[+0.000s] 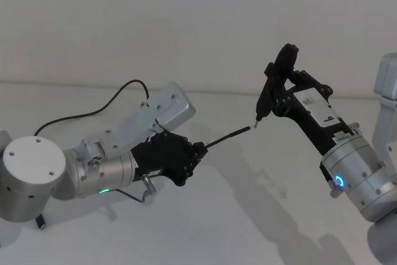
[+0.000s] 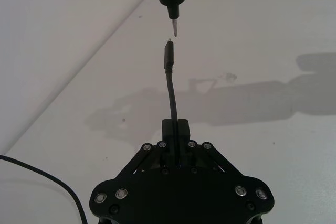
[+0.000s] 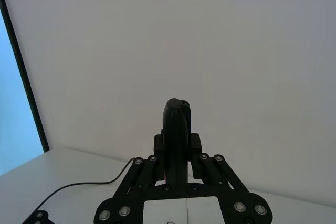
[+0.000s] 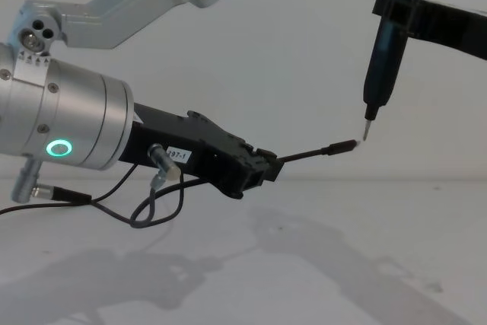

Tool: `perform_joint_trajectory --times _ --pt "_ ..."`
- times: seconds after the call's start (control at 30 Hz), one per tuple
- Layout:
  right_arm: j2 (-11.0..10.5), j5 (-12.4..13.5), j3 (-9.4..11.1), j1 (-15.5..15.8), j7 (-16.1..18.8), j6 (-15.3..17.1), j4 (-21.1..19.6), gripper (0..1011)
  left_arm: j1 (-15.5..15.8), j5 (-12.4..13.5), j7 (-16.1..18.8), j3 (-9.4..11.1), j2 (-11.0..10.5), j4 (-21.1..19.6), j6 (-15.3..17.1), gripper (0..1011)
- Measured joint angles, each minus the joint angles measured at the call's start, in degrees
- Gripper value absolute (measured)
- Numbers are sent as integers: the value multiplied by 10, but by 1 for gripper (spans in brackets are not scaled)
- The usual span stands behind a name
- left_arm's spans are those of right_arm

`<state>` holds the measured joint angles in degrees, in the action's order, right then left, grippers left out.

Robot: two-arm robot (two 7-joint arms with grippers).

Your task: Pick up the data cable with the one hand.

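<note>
Left blocky black two-finger gripper [image 4: 262,167] was clamped on thin black data cable [image 4: 316,152] just behind its slim plug. Cord looked light and fairly stiff; holding near the plug seemed wise. Right gripper [image 1: 277,94] gripped a black pen-like tool [image 4: 386,43].

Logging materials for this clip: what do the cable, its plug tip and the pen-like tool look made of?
The cable, held in the left gripper's fingers, looks like matte black rubber or plastic sheathing; it sticks out nearly straight. Its plug tip glints, so probably bare metal. The pen tool in the right gripper seems smooth, slightly glossy black plastic with a pale metal pin.
</note>
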<state>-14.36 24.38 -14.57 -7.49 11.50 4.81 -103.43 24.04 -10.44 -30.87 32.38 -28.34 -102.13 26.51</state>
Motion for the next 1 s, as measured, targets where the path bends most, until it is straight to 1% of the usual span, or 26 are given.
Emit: perform_joint_trajectory --times 0.57,1.0 --pt "4 -7 -5 -10 5 -2 18 268 0 0 0 0 0 0 0 49" --pt "7 -12 -6 -13 7 -7 24 268 0 0 0 0 0 0 0 49"
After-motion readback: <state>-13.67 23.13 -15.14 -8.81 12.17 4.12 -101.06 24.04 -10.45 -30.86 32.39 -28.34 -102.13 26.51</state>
